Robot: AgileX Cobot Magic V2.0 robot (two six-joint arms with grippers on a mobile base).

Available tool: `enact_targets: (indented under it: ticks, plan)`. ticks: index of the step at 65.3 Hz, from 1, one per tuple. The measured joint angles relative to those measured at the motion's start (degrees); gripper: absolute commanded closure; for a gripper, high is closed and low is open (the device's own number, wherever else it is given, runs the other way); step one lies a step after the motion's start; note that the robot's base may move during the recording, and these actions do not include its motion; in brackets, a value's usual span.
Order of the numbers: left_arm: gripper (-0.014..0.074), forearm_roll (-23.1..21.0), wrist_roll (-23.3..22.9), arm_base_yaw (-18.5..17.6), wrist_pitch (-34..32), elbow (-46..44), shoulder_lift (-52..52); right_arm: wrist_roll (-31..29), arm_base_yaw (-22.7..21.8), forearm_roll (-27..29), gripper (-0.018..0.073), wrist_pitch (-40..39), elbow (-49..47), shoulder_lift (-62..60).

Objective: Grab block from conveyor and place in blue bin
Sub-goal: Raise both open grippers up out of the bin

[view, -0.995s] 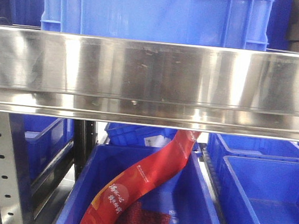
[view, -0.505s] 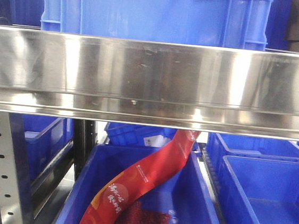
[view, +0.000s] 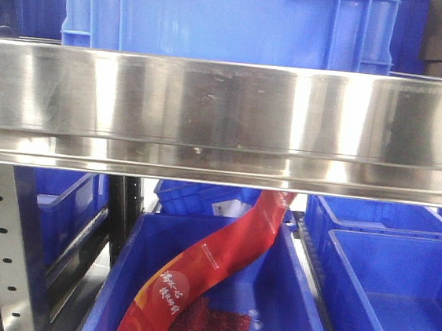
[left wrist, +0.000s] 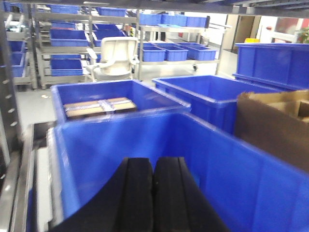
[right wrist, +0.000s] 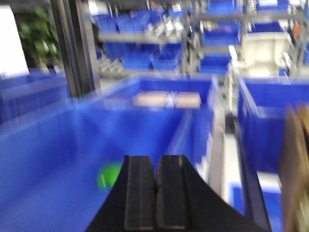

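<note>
The conveyor is out of view in every frame. In the left wrist view my left gripper (left wrist: 153, 162) is shut with nothing between its black pads, and it hangs over a large blue bin (left wrist: 251, 193). My right gripper (right wrist: 156, 159) is likewise shut and empty above a blue bin (right wrist: 58, 159). A small green thing (right wrist: 110, 176) lies inside that bin just left of the fingers. It is too blurred to tell whether it is the block. Neither gripper shows in the front view.
A shiny steel rail (view: 226, 119) crosses the front view, with a blue crate (view: 229, 16) above it. Below it are blue bins (view: 395, 310), one holding a red packet strip (view: 219, 260). A cardboard box (left wrist: 275, 130), a white chair (left wrist: 116, 58) and shelving stand around.
The front view has shifted very slightly. Nothing else in it has visibly moved.
</note>
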Motion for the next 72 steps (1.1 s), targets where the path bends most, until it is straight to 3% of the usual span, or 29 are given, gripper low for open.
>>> enact_targets:
  ticks: [12, 19, 32, 51, 72]
  plan:
    - [0.0707, -0.53, 0.0, 0.47, -5.79, 17.5, -10.5, 0.0, 0.0, -0.36, 0.072, -7.3, 17.47, -12.39]
    - [0.0707, -1.25, 0.0, 3.3, -8.64, 26.32, -16.6, 0.0, -0.09, -0.48, 0.0721, -8.54, 25.97, -20.61]
    - [0.0707, -2.25, 0.0, 9.25, -7.65, 39.05, -28.78, 0.0, -0.09, -0.48, 0.0721, -7.72, 37.99, -34.05]
    - [0.0707, -2.4, 0.0, 11.31, -7.42, 45.9, -43.77, 0.0, -0.14, -0.48, 0.0721, -2.49, 43.38, -50.46]
    - [0.0707, -2.4, 0.0, 11.31, -7.5, 46.22, -50.79, 0.0, -0.14, -0.48, 0.0721, -2.1, 43.38, -53.77]
